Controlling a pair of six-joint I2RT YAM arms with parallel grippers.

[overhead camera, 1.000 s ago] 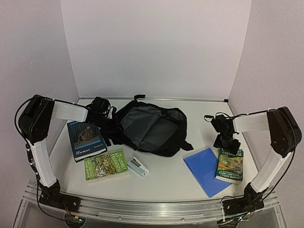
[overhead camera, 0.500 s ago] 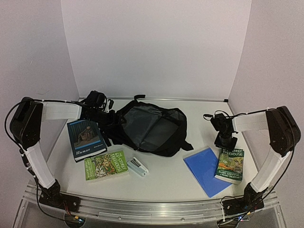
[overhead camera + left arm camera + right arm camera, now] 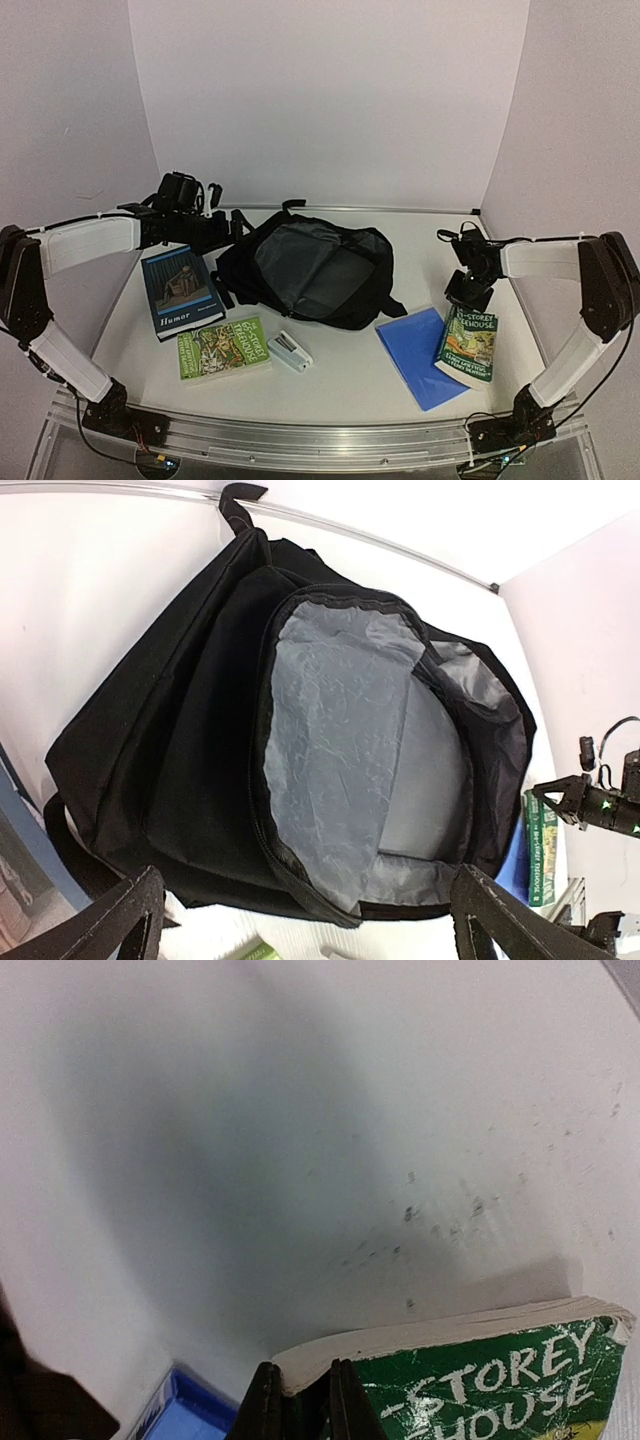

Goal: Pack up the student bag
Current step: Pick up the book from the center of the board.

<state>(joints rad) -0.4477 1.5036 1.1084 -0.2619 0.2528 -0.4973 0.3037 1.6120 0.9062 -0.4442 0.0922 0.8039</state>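
In the top view, the bag (image 3: 310, 270) lay at mid-frame with its mouth unzipped and its grey lining showing, and I could see nothing inside it. The left gripper (image 3: 222, 228) hung at the bag's left edge, in the upper left of the frame. A blue book (image 3: 182, 290), a green book (image 3: 222, 347) and a stapler (image 3: 290, 350) lay lower left. At the right of the frame the right gripper (image 3: 466, 292) sat on the top edge of the Storey book (image 3: 466, 345), which overlapped a folder (image 3: 412, 358). In the left wrist view the fingers (image 3: 110, 920) stood spread wide at the bottom corners, holding nothing, and the open bag (image 3: 330, 750) filled the frame. In the right wrist view the right gripper (image 3: 305, 1400) pinched a corner of the Storey book (image 3: 480, 1380), with bare table (image 3: 300, 1160) above it. The step in hand looked like taking up this book. The next move would call for lifting it clear of the folder and carrying it leftward to the bag's mouth, and so narrow a corner grip might let the book swing.
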